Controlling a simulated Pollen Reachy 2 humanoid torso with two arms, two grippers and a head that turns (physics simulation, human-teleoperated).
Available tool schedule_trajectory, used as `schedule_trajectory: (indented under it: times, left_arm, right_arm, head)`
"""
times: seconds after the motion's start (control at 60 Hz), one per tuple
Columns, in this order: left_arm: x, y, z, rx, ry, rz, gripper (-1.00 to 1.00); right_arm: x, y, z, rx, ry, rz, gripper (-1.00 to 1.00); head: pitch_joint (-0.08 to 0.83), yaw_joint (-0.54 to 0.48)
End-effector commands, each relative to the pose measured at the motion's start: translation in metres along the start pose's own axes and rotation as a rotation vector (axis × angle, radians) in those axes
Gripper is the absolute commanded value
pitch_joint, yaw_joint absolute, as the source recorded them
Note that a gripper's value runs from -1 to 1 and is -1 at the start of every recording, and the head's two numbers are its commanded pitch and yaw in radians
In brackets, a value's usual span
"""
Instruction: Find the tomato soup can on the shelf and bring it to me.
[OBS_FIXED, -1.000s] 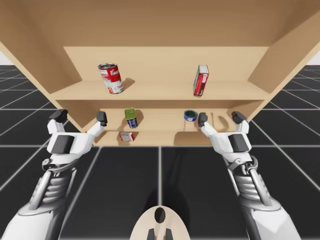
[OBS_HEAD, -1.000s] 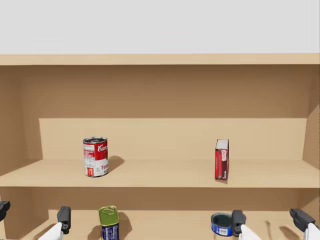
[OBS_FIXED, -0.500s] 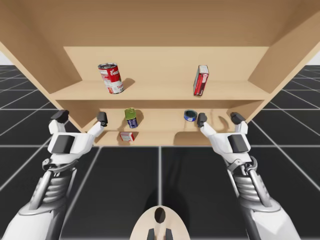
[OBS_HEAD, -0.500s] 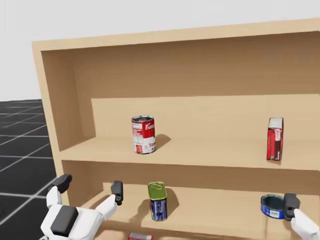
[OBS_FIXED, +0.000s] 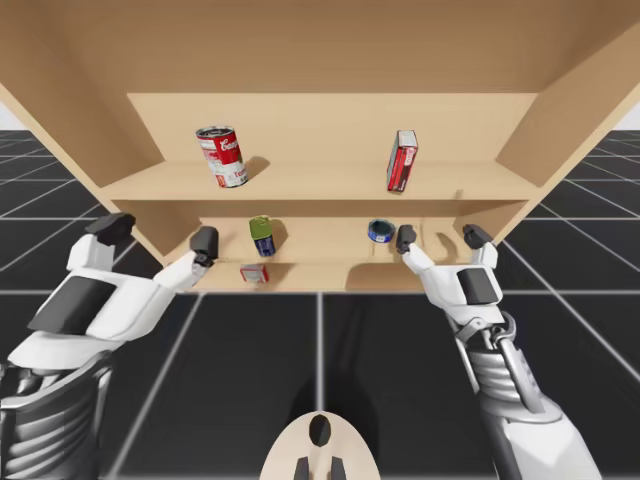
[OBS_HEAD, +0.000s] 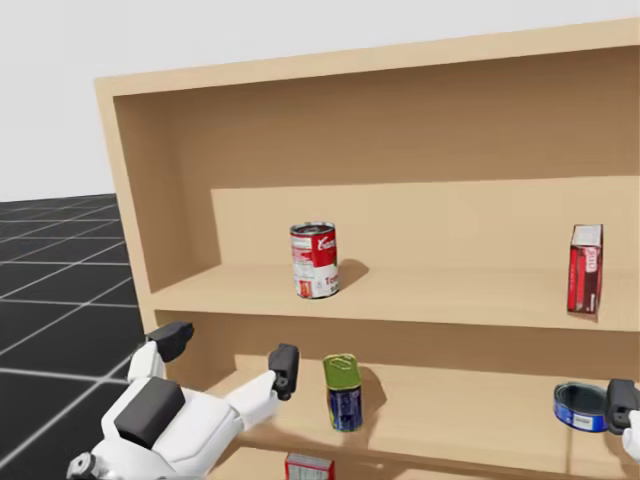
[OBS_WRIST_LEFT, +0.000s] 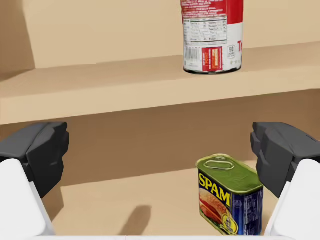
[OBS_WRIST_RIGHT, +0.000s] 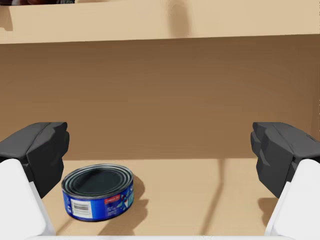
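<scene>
The red-and-white cylindrical can (OBS_FIXED: 222, 156) stands upright on the upper shelf board (OBS_FIXED: 320, 185), above my left gripper (OBS_FIXED: 157, 233), whose fingers are spread wide and empty (my right gripper (OBS_FIXED: 440, 237) likewise). Rising carelessly, the left could catch the board's edge or topple the can.

High view: from above, looking down and forward at the whole shelf (OBS_FIXED: 320, 182). Head view: nearer, almost level, aimed at its left half. Left wrist view: close, facing the red can (OBS_WRIST_LEFT: 212, 35) and green can (OBS_WRIST_LEFT: 230, 192), both central in head view. Right wrist view: close, facing the blue tin (OBS_WRIST_RIGHT: 98, 191), lower right in head view.
</scene>
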Motion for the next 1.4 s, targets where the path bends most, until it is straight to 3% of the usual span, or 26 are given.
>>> schedule_trajectory:
  times: [0.017, 0.167, 0.233, 0.367, 0.517, 0.75, 1.0, 1.133, 1.167, 1.183, 1.2, 1.267, 1.4]
  left_arm:
    - [0.049, -0.014, 0.006, -0.091, 0.002, 0.006, -1.0]
    - [0.069, -0.019, -0.011, -0.121, 0.029, 0.018, -1.0]
    - [0.072, -0.019, -0.025, -0.142, 0.055, 0.052, -1.0]
    - [0.072, -0.019, -0.054, -0.119, 0.081, 0.05, -1.0]
    - [0.063, -0.018, -0.093, -0.084, 0.13, 0.06, -1.0]
    - [0.049, -0.017, -0.141, -0.024, 0.21, 0.119, -1.0]
    - [0.029, -0.022, -0.171, -0.001, 0.258, 0.137, -1.0]
    - [0.022, -0.025, -0.18, 0.009, 0.263, 0.12, -1.0]
    - [0.021, -0.025, -0.181, 0.014, 0.262, 0.117, -0.75]
    - [0.021, -0.025, -0.182, 0.017, 0.258, 0.115, -0.06]
    - [0.021, -0.025, -0.182, 0.019, 0.258, 0.113, 0.84]
    - [0.021, -0.025, -0.18, 0.031, 0.244, 0.104, 1.0]
    - [0.031, -0.027, -0.17, 0.047, 0.199, 0.064, 1.0]
  right_arm:
    - [-0.002, 0.004, 0.001, -0.009, 0.004, -0.02, -1.0]
    - [-0.003, 0.001, 0.0, -0.023, 0.014, -0.018, -1.0]
    - [-0.002, 0.0, 0.0, -0.026, 0.015, -0.023, -1.0]
    - [-0.002, -0.001, 0.0, -0.028, 0.015, -0.026, -1.0]
    - [-0.001, -0.003, 0.0, -0.033, 0.015, -0.027, -1.0]
    - [0.0, -0.005, -0.001, -0.037, 0.013, -0.034, -1.0]
    - [0.001, -0.008, -0.001, -0.039, 0.009, -0.04, -1.0]
    - [0.001, -0.008, -0.001, -0.039, 0.009, -0.041, -1.0]
    - [0.001, -0.008, -0.002, -0.039, 0.009, -0.041, -1.0]
    - [0.001, -0.008, -0.002, -0.039, 0.01, -0.041, -1.0]
    - [0.001, -0.009, -0.002, -0.039, 0.01, -0.042, -1.0]
    - [0.0, -0.009, -0.002, -0.039, 0.011, -0.042, -1.0]
    - [0.0, -0.009, -0.002, -0.04, 0.011, -0.043, -1.0]
  head:
    - [0.122, 0.27]
    - [0.121, 0.28]
    - [0.122, 0.28]
    - [0.125, 0.28]
    - [0.135, 0.28]
    - [0.141, 0.28]
    - [0.148, 0.28]
    - [0.152, 0.28]
    - [0.152, 0.28]
    - [0.152, 0.28]
    - [0.153, 0.28]
    - [0.155, 0.28]
    - [0.158, 0.28]
